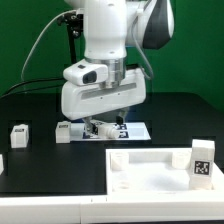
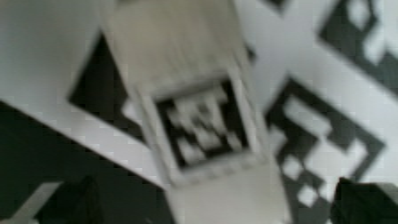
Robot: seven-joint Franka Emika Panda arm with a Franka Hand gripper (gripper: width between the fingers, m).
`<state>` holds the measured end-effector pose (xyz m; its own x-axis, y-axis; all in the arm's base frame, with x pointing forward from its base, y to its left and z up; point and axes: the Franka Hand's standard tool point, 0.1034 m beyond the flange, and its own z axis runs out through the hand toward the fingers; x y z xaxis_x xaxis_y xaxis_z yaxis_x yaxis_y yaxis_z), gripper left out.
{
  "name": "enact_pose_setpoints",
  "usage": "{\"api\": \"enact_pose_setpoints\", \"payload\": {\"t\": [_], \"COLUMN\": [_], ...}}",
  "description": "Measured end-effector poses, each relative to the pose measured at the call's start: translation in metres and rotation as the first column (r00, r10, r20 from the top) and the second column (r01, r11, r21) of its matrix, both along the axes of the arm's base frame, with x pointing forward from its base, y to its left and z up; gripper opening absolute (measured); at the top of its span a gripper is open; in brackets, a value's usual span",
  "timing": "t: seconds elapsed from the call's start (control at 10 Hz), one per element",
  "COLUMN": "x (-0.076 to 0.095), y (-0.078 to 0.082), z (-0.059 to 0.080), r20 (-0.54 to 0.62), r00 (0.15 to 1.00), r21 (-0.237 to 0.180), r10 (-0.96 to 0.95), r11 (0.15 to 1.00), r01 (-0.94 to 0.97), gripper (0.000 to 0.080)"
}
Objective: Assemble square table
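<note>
gripper: seen wide open, nothing squeezed, hung low over the marker board | leg: seen lying on that board, between the two fingers | table top: laid at the front, toward the exterior view's right | second leg: stood upright at its right side | third leg: set on the black table, well apart, at the exterior view's left

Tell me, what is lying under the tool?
A white leg with a tag lies on the marker board, under the open tool. The board part beneath the leg is covered.
</note>
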<state>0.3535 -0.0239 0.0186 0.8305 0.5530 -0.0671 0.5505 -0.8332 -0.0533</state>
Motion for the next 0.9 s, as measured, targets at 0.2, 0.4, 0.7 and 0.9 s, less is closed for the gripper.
{"api": "enact_pose_setpoints", "payload": {"t": [0.2, 0.4, 0.7, 0.9], "x": [-0.012, -0.014, -0.015, -0.007], "y": [-0.016, -0.016, -0.017, 0.0], "z": [-0.007, -0.008, -0.008, -0.005], "r20": [-0.01, -0.015, -0.015, -0.019], "r00": [0.999, 1.0, 1.0, 0.995], "r21": [-0.002, -0.002, -0.003, 0.011], "r10": [0.039, 0.027, 0.024, 0.101], "r11": [0.999, 1.0, 1.0, 0.995], "r01": [-0.039, -0.027, -0.024, -0.101], "gripper": [0.0648, 0.0637, 0.0286, 0.0281]}}
